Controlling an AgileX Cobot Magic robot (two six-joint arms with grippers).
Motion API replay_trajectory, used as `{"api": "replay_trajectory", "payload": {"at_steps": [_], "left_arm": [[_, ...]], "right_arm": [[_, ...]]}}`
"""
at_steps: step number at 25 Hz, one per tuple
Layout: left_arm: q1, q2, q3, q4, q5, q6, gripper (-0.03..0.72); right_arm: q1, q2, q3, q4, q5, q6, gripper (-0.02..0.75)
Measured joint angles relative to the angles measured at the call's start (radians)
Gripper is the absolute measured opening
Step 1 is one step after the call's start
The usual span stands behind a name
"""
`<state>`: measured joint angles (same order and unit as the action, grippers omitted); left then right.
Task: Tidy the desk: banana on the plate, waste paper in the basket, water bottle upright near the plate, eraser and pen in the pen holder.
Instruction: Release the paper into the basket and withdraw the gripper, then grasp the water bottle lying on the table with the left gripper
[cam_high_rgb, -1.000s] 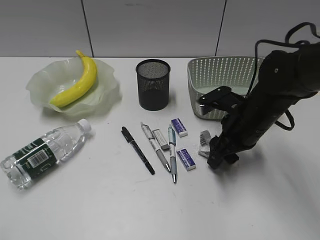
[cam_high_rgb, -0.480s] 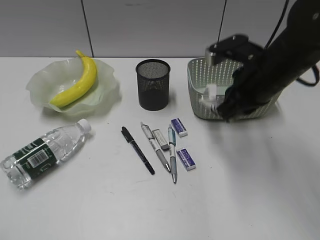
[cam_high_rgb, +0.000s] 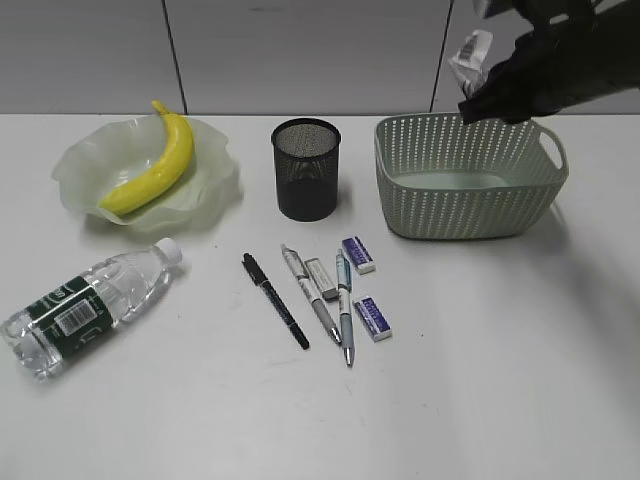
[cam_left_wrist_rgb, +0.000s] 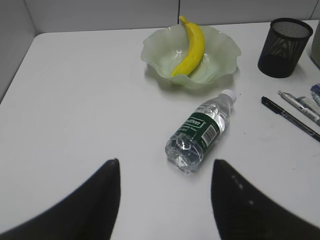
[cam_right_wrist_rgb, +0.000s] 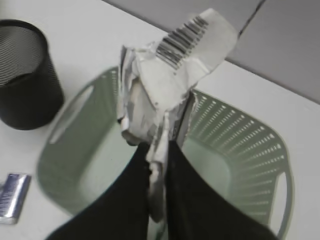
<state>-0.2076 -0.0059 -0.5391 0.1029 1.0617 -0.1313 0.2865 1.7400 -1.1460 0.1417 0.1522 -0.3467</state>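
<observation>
While our right pincer (cam_right_wrist_rgb: 159, 150) is clamped on the crumpled silvery-white scrap of waste paper (cam_right_wrist_rgb: 167, 82), held high with the pale green perforated plastic basket (cam_right_wrist_rgb: 240, 150) directly beneath it, we judge the scrap featherlight, soft and best pinched mid-crumple.

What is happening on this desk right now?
The right pincer is shut on the waste paper and holds it in the air above the basket. The left pincer is open over the desk, holding nothing. The banana lies in the plate. The water bottle lies on its side, and the pens and erasers lie outside the pen holder.
</observation>
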Motion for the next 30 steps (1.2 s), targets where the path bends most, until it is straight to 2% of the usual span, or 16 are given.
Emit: {"api": "replay_trajectory", "payload": {"at_steps": [2, 7, 8, 10, 13, 18, 20, 24, 30], "left_arm": [[0.000, 0.000, 0.000, 0.000, 0.000, 0.000, 0.434], [0.000, 0.000, 0.000, -0.001, 0.000, 0.000, 0.434], [0.000, 0.000, 0.000, -0.002, 0.000, 0.000, 0.434], [0.000, 0.000, 0.000, -0.003, 0.000, 0.000, 0.434], [0.000, 0.000, 0.000, -0.005, 0.000, 0.000, 0.434], [0.000, 0.000, 0.000, -0.007, 0.000, 0.000, 0.434], [0.000, 0.000, 0.000, -0.008, 0.000, 0.000, 0.434], [0.000, 0.000, 0.000, -0.009, 0.000, 0.000, 0.434], [0.000, 0.000, 0.000, -0.018, 0.000, 0.000, 0.434]], "right_arm": [[-0.012, 0.063, -0.008, -0.001, -0.005, 0.006, 0.183], [-0.012, 0.103, -0.010, 0.008, 0.001, 0.013, 0.536], [-0.012, 0.099, -0.011, 0.009, 0.009, 0.013, 0.582], [-0.012, 0.072, -0.011, 0.009, 0.076, 0.014, 0.620], [-0.012, -0.018, -0.011, 0.013, 0.235, 0.032, 0.610], [-0.012, -0.197, 0.002, 0.016, 0.602, 0.109, 0.504], [-0.012, -0.295, 0.040, 0.016, 0.689, 0.128, 0.470], [-0.012, -0.521, 0.151, -0.003, 0.764, 0.186, 0.447], [-0.012, -0.910, 0.357, -0.102, 0.843, 0.322, 0.444]]}}
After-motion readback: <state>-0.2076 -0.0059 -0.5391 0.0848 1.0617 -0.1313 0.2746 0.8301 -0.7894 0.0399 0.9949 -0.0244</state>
